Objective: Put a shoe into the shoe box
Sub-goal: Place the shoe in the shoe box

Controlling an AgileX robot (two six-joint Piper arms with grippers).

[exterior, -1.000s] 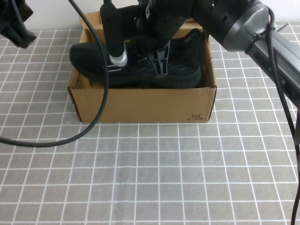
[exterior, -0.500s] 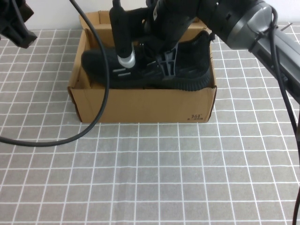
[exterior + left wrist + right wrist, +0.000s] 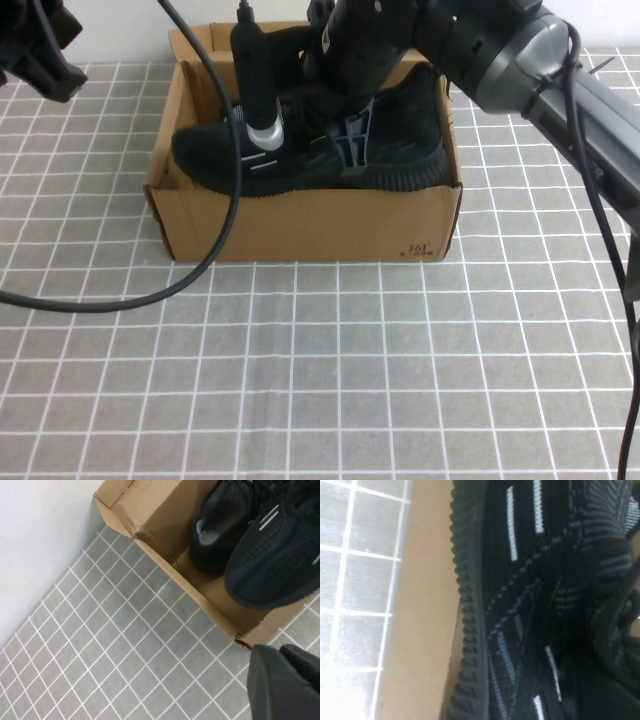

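A black knit shoe (image 3: 330, 150) lies lengthwise across the open cardboard shoe box (image 3: 300, 225), toe to the left and sole along the front wall. My right gripper (image 3: 335, 85) reaches down into the shoe's laces from above and is shut on it, with its fingers hidden by the shoe. The right wrist view shows the shoe's upper and ribbed sole (image 3: 470, 630) against the box wall (image 3: 422, 605). The left wrist view shows the held shoe's toe (image 3: 280, 555) over the box corner and a second black shoe (image 3: 215, 525) inside. My left gripper (image 3: 40, 55) is shut and empty, raised at the far left, also seen in its wrist view (image 3: 287, 682).
A black cable (image 3: 150, 290) loops over the grey tiled table left of the box, and the right gripper's silver-ended part (image 3: 262, 130) hangs in front of the shoe. The white wall (image 3: 35, 540) stands right behind the box. The right arm's thick links (image 3: 560, 70) cross the upper right.
The right gripper has carried the shoe to the right and lower, so the toe that overhung the box's left wall now sits inside it. The left gripper has stayed put.
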